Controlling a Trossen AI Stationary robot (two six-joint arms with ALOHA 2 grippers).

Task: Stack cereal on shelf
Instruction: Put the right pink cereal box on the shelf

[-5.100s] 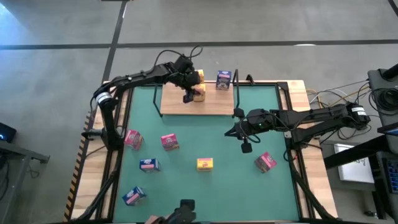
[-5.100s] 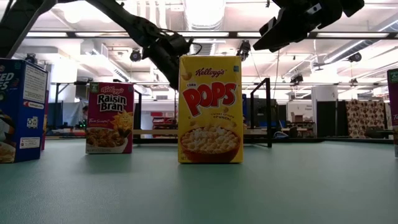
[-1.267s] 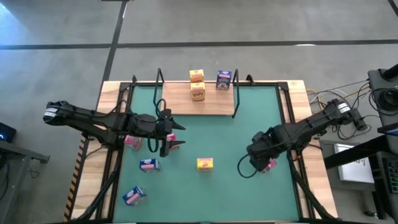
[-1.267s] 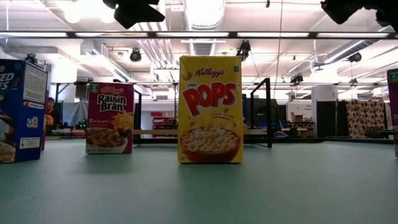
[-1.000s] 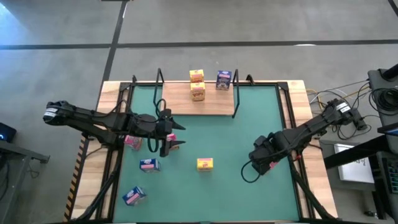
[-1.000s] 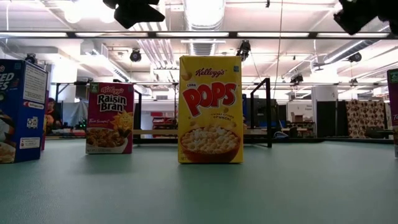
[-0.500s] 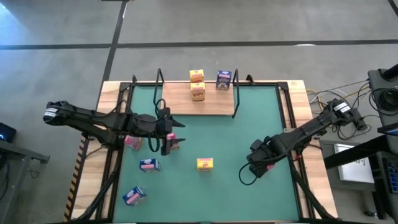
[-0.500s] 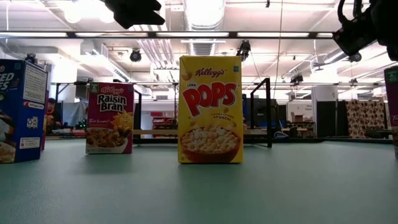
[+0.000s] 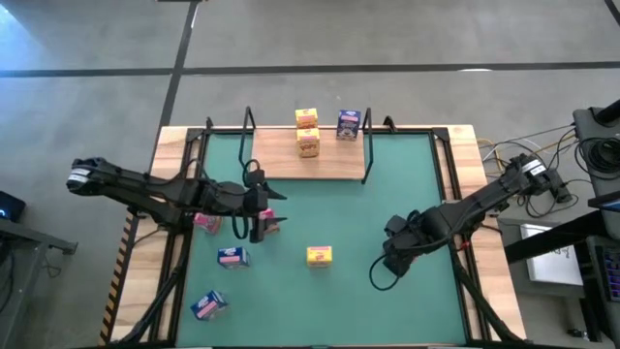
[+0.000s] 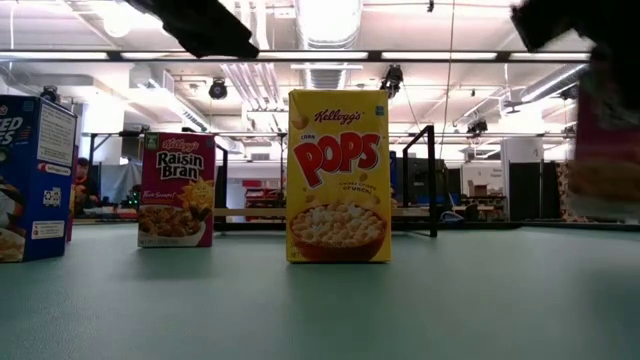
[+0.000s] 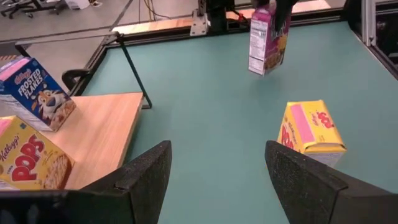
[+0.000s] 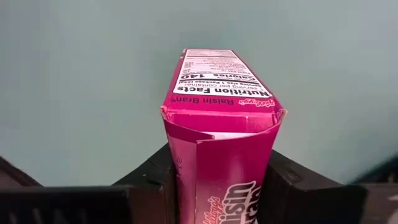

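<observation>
Since the earlier frame the right claw (image 9: 395,254) has shifted slightly away from the yellow box (image 9: 319,255) at mid-mat, carrying a pink Raisin Bran box (image 12: 219,134) clamped between its fingers and now lifted clear of the green mat (image 9: 349,223), as the left wrist view confirms (image 11: 268,36). Left claw (image 9: 260,219) hangs over a second pink box (image 9: 270,225) beside that yellow box, fingers (image 11: 144,180) spread apart with nothing between them. On the shelf (image 9: 334,163), beyond the yellow box, two yellow boxes (image 9: 307,132) stand close together and one blue box (image 9: 349,124) stands just beside them, all between the black wire brackets (image 9: 367,145). Remaining loose stock on the tabletop, all on the left arm's side of the mid-mat yellow box: a third pink box (image 9: 206,221) beneath the left arm, a blue box (image 9: 232,257), and another blue box (image 9: 207,305) nearer the front edge. Nothing stands between the lifted pink box and the shelf. Low view shows the yellow box (image 10: 338,176) upright, a pink box (image 10: 177,190) behind it.
</observation>
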